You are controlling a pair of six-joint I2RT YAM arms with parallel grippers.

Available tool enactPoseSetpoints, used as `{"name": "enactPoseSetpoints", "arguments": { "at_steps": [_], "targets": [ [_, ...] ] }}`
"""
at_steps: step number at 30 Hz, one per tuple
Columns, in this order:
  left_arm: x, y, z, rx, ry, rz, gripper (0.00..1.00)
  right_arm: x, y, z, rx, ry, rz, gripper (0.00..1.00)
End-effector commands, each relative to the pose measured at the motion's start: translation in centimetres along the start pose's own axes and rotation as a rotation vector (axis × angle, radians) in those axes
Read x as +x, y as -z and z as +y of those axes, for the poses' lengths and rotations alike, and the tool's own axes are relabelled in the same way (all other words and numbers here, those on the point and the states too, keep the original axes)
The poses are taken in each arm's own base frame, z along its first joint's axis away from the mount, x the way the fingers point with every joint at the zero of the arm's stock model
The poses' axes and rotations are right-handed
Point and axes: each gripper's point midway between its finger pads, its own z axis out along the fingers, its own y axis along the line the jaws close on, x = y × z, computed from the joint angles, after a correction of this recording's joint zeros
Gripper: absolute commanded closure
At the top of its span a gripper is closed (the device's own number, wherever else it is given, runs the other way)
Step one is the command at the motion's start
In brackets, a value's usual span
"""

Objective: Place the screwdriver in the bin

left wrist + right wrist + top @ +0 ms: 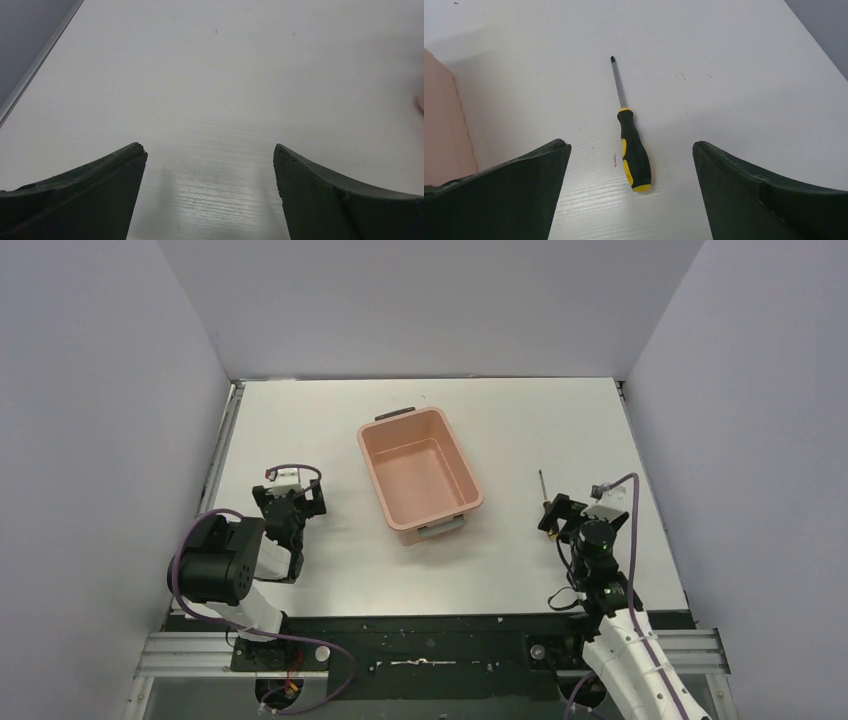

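The screwdriver (pixel 543 502) lies flat on the table, right of the bin, shaft pointing away. In the right wrist view the screwdriver (pixel 634 155) has a black-and-yellow handle lying between my open fingers, untouched. The salmon-pink bin (pixel 372 465) stands empty at the table's centre; its side shows at the left edge of the right wrist view (pixel 441 125). My right gripper (pixel 556 515) is open, just above the handle end; it also shows in the right wrist view (pixel 631 147). My left gripper (pixel 290 495) is open and empty over bare table left of the bin; it also shows in the left wrist view (pixel 210 150).
Grey walls enclose the table on the left, back and right. A metal rail (pixel 225 455) runs along the left table edge. A small pink mark (pixel 614 159) sits on the table beside the handle.
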Motion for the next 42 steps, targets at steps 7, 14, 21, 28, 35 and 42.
{"name": "enactPoseSetpoints", "arguments": {
  "at_steps": [7, 14, 21, 28, 35, 42],
  "targets": [
    [-2.2, -0.6, -0.3, 0.015, 0.012, -0.067, 0.03, -15.6, -0.4, 2.3, 0.115, 0.128, 0.073, 0.00],
    [-2.3, -0.6, -0.2, 0.014, 0.012, -0.067, 0.03, -14.8, -5.2, 4.3, 0.104, 0.259, 0.473, 0.00],
    [-2.2, -0.6, -0.3, 0.015, 0.011, -0.067, 0.03, -3.4, -8.8, 2.1, 0.063, 0.233, 0.743, 0.03],
    [-2.2, -0.6, -0.3, 0.015, 0.010, -0.065, 0.03, 5.6, -8.2, 1.2, 0.004, 0.245, 0.916, 0.11],
    [-2.3, -0.6, -0.3, 0.015, 0.012, -0.067, 0.03, 9.0, -8.6, -0.4, 0.051, 0.283, 0.984, 0.29],
    [-2.3, -0.6, -0.3, 0.015, 0.012, -0.067, 0.03, 4.4, -9.2, 0.7, 0.025, 0.321, 0.965, 1.00]
  ]
}}
